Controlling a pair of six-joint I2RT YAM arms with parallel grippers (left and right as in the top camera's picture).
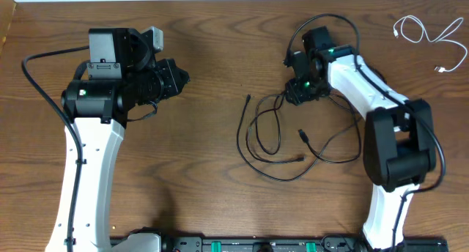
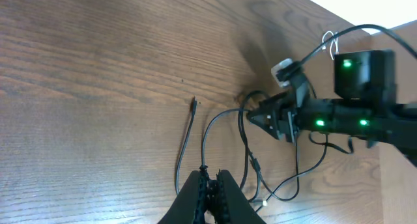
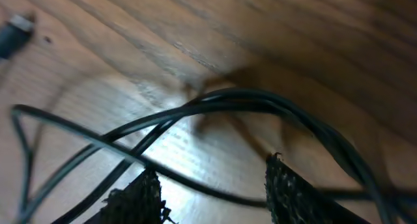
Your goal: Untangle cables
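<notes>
The long black cable (image 1: 275, 138) lies in loose overlapping loops on the wooden table, right of centre. It also shows in the left wrist view (image 2: 207, 129). The white cable (image 1: 429, 34) lies apart at the far right corner and also shows in the left wrist view (image 2: 330, 45). My right gripper (image 1: 293, 92) is low over the upper end of the black loops. In the right wrist view its fingers (image 3: 212, 188) are open, with black strands (image 3: 215, 103) crossing between and in front of them. My left gripper (image 1: 182, 78) is shut and empty, left of the cable (image 2: 210, 182).
The wooden table (image 1: 205, 164) runs to a pale far edge. The thick black wiring of the right arm (image 1: 322, 21) arches above its wrist. The arm bases and a black rail (image 1: 242, 245) sit along the near edge.
</notes>
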